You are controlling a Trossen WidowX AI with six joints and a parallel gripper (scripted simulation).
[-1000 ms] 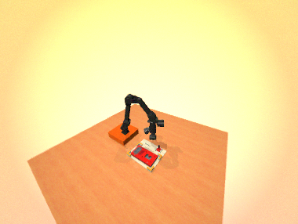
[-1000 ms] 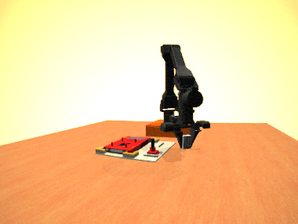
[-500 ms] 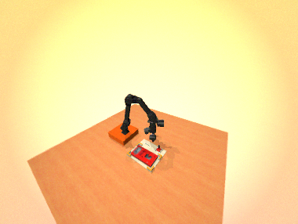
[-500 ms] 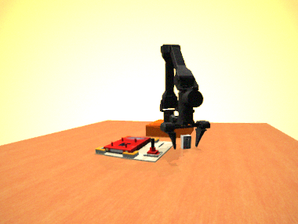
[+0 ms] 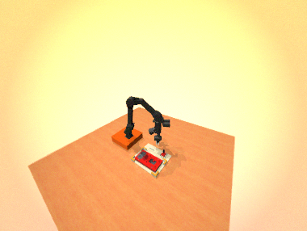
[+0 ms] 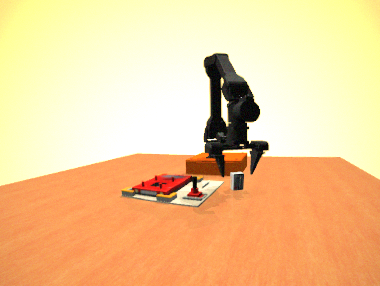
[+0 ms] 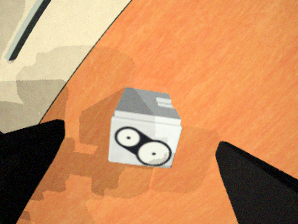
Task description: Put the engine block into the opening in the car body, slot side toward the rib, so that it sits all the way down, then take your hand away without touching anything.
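The engine block (image 6: 237,181) (image 7: 145,140) is a small grey and white box with two round marks on one face. It is off the car body, beside the white board. It shows between and beyond the open fingers in the wrist view, and just below fingertip level in the exterior view. It rests on the table. My gripper (image 5: 157,140) (image 6: 237,174) (image 7: 143,138) is wide open, touching nothing visible, with a gap on each side of the block. The red car body (image 5: 149,164) (image 6: 172,184) lies on the board, with dark openings; the rib cannot be made out.
The white board (image 5: 155,149) (image 6: 212,187) (image 7: 95,20) has yellow and grey corner pieces around the car body. A red piece with a black upright post (image 6: 195,185) stands on it near the block. The arm's orange base (image 5: 126,139) (image 6: 215,166) is behind.
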